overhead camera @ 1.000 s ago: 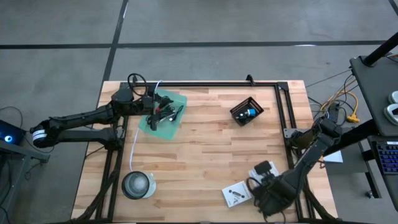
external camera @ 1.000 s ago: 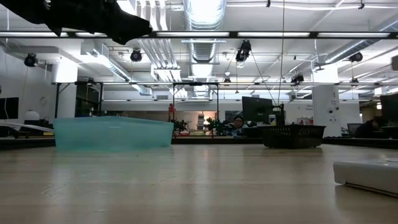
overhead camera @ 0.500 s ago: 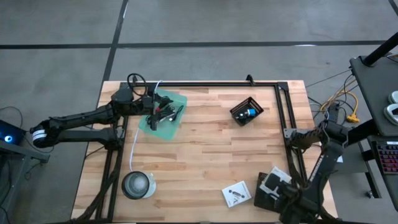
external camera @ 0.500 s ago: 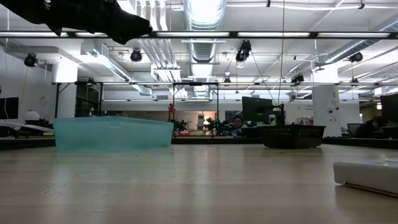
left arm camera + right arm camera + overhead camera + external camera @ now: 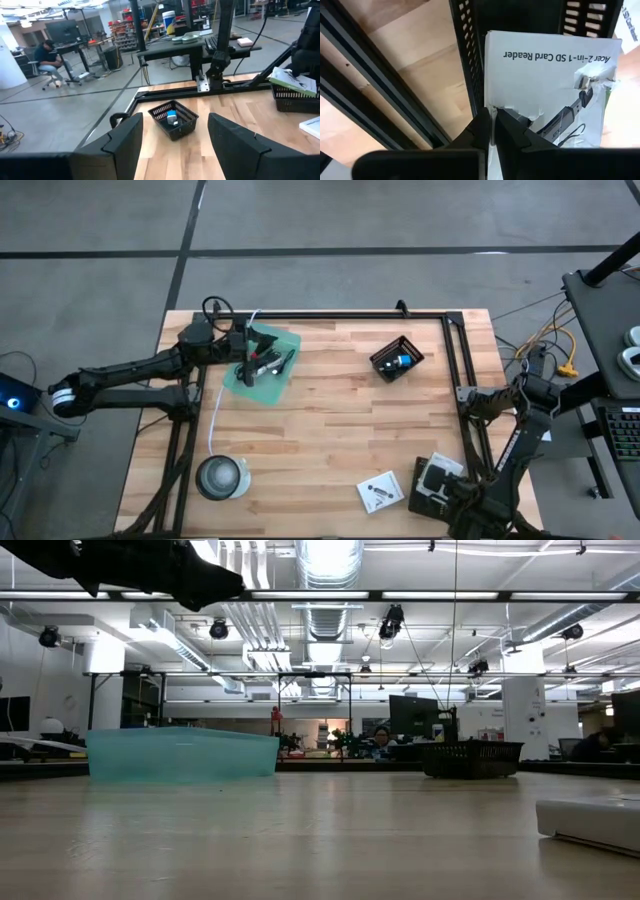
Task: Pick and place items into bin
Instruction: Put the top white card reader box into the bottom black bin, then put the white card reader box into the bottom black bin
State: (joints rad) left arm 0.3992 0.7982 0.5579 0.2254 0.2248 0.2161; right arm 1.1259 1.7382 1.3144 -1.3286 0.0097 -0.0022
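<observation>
My right gripper (image 5: 447, 488) is at the table's near right corner, shut on a white printed packet (image 5: 434, 476) marked as an SD card reader (image 5: 555, 80). My left gripper (image 5: 257, 358) hovers open and empty over the teal bin (image 5: 264, 370), which holds black cables and small pieces. A second white packet (image 5: 380, 492) lies flat on the table near the front edge and also shows in the low view (image 5: 590, 820). A small blue piece (image 5: 403, 361) lies in a black basket (image 5: 397, 360). My right gripper pinches the packet's torn edge (image 5: 506, 108) between its two fingers. The packet stands out beyond the fingertips, printed face toward the wrist camera, over another black basket. Whether it rests on anything, I cannot tell.
A round clear lidded tub (image 5: 221, 477) stands at the near left. A white cord (image 5: 216, 410) runs from the bin toward it. A black cable (image 5: 216, 308) loops from my left arm at the far left corner. Black frame rails (image 5: 452, 350) border the far and right sides.
My right gripper has gone toward the table's near right corner, carrying the white packet with it. In the last half second it has shifted only slightly. The second packet has stayed in place.
</observation>
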